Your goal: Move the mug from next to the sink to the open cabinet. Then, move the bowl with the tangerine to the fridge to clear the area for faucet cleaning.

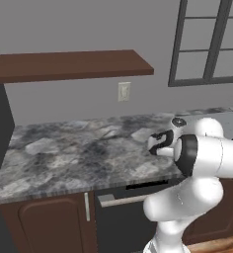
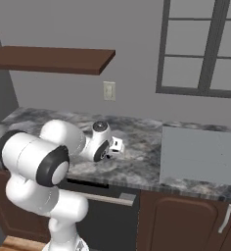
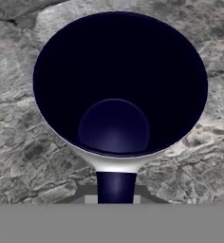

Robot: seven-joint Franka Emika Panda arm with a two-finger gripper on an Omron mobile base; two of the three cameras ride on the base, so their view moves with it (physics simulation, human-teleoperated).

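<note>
At far left in the left base view, a dark brown wooden slab (image 1: pixel 69 65) juts from the wall, its left end cut off by the frame. Below it runs the marble counter (image 1: pixel 74 153), with a pale wall outlet (image 1: pixel 124 91) above its back edge. Further right the gripper (image 1: pixel 155 144) hangs low over the counter; the wrist hides its fingers, so I cannot tell whether they are spread or pinching. The hand view looks straight down into the mug (image 3: pixel 118 80): dark navy inside, pale rim, marble all round it. Its mouth faces the camera, so its long axis runs along the line of sight, and its dark handle (image 3: pixel 116 186) points to the bottom edge. Whether the mug touches the counter is unclear. At right in the right base view lies the flat grey sink (image 2: pixel 200 154), partly cropped, under a dark-framed window (image 2: pixel 205 49).
</note>
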